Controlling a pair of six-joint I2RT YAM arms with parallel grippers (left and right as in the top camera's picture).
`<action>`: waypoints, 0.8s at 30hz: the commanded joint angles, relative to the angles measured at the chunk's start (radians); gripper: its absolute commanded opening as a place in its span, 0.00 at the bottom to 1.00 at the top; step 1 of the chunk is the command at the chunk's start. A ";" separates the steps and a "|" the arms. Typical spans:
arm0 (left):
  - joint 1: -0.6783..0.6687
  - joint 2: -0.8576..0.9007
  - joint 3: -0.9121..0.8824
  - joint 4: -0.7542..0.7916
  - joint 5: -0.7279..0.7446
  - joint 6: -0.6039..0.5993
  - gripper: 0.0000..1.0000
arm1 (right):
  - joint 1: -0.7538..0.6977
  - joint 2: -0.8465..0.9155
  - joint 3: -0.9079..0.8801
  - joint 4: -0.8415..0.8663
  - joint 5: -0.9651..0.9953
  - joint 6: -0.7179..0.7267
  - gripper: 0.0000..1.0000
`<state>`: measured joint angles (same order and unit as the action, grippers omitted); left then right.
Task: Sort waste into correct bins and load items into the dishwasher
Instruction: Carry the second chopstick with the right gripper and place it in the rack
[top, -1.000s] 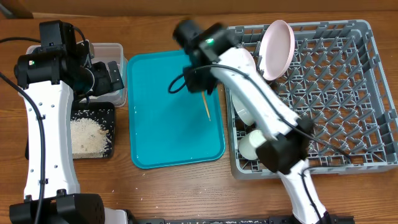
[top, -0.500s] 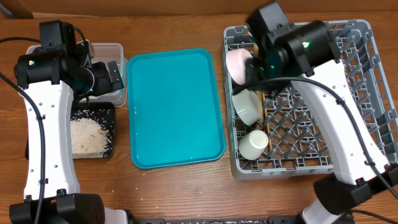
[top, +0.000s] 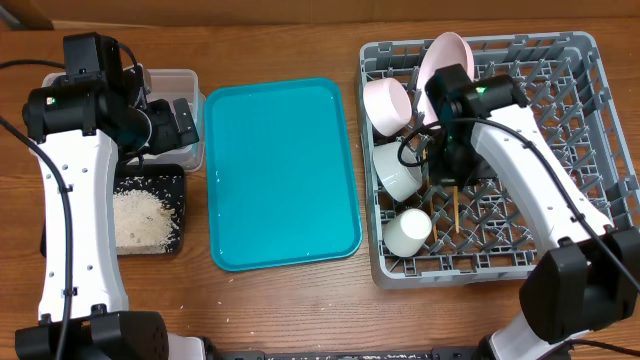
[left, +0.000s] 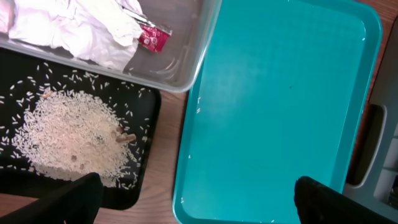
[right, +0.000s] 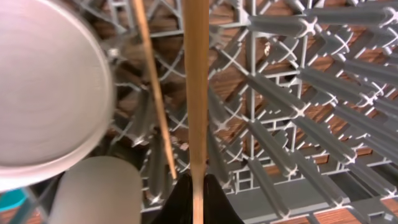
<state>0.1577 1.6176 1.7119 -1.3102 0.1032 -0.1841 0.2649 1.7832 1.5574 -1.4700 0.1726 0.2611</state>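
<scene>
My right gripper (right: 196, 194) is shut on one wooden chopstick (right: 196, 93), holding it down among the pegs of the grey dish rack (top: 560, 150). A second chopstick (right: 155, 99) lies slanted in the rack just left of it. In the overhead view the held chopstick (top: 457, 212) pokes out below the right gripper (top: 450, 165). The rack's left side holds the pale pink plate (top: 445, 62), pink bowl (top: 385, 100), grey-green bowl (top: 395, 172) and white cup (top: 408, 232). My left gripper (left: 196, 205) hangs open and empty near the front right corner of the clear tub.
The clear tub (left: 186, 68) holds crumpled white napkins (left: 68, 25) and a red wrapper (left: 152, 37). A heap of rice (left: 68, 134) lies on the black tray. The teal tray (top: 280, 175) sits between the bins and the rack.
My right arm carried the chopstick from above the teal tray over to the rack and lowered it among the pegs. The left arm stayed still.
</scene>
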 joint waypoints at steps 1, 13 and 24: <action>-0.001 -0.010 0.019 0.002 -0.003 0.001 1.00 | -0.019 -0.020 -0.023 0.011 0.006 -0.008 0.04; -0.001 -0.010 0.019 0.002 -0.003 0.001 1.00 | -0.018 -0.027 -0.019 -0.010 -0.042 -0.008 0.13; -0.001 -0.010 0.019 0.002 -0.003 0.001 1.00 | 0.063 -0.243 0.199 -0.135 -0.077 0.016 1.00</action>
<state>0.1577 1.6176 1.7119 -1.3098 0.1028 -0.1841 0.2985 1.6634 1.6512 -1.5826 0.1093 0.2619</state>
